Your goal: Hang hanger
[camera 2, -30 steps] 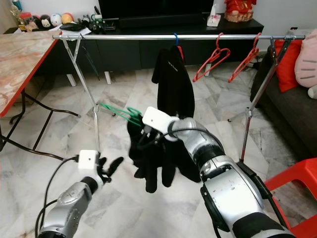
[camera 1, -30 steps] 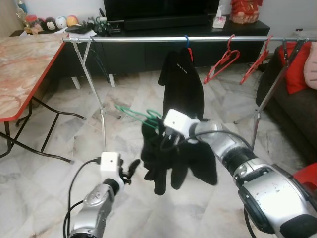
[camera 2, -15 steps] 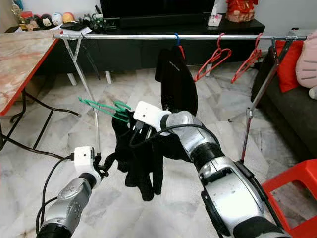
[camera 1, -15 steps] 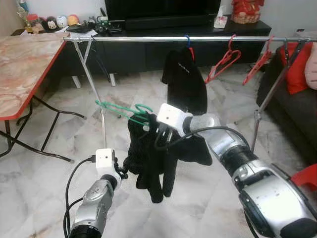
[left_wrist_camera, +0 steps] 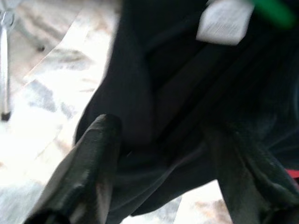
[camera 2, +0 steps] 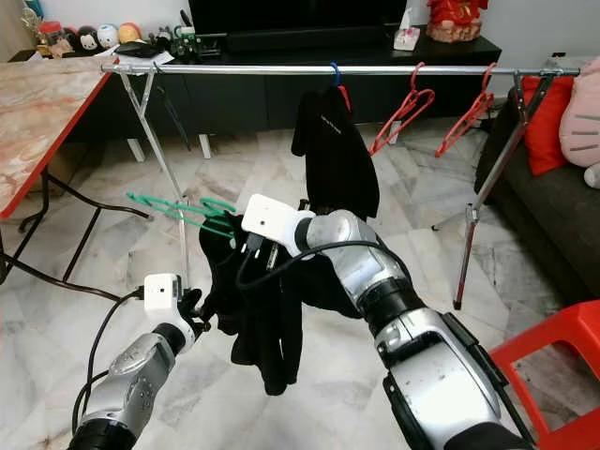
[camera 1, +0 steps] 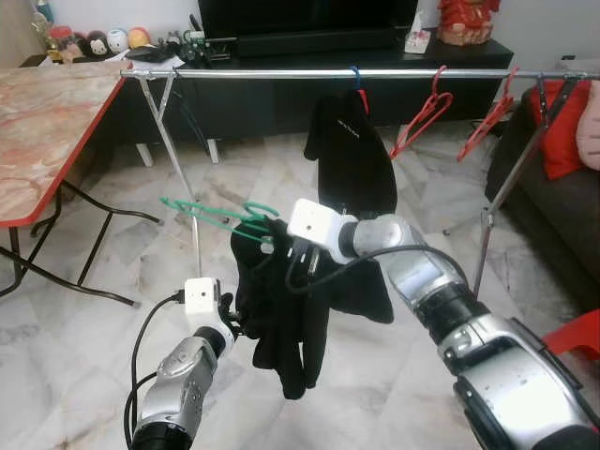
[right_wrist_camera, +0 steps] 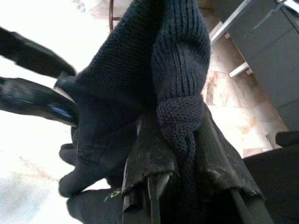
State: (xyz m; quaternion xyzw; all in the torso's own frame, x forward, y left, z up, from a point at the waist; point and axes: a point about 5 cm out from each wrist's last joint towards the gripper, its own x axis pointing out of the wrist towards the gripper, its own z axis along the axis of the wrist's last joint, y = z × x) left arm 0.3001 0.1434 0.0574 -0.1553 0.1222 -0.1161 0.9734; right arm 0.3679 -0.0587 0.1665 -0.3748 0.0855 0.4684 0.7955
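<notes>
Green wire hanger [camera 1: 217,215] with limp black knit garment [camera 1: 281,309], light but floppy, hangs below the silver rail [camera 1: 281,73]; right gripper [camera 1: 281,251] fingers clamp its neck, left gripper [camera 2: 199,314] fingers spread around the hem.

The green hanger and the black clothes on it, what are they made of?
The green hanger looks like thin wire with a smooth green coating; its rods are slim and slightly glossy. The black clothes look like soft knitted fabric: the right wrist view shows ribbed loops of yarn, matte and droopy.
</notes>
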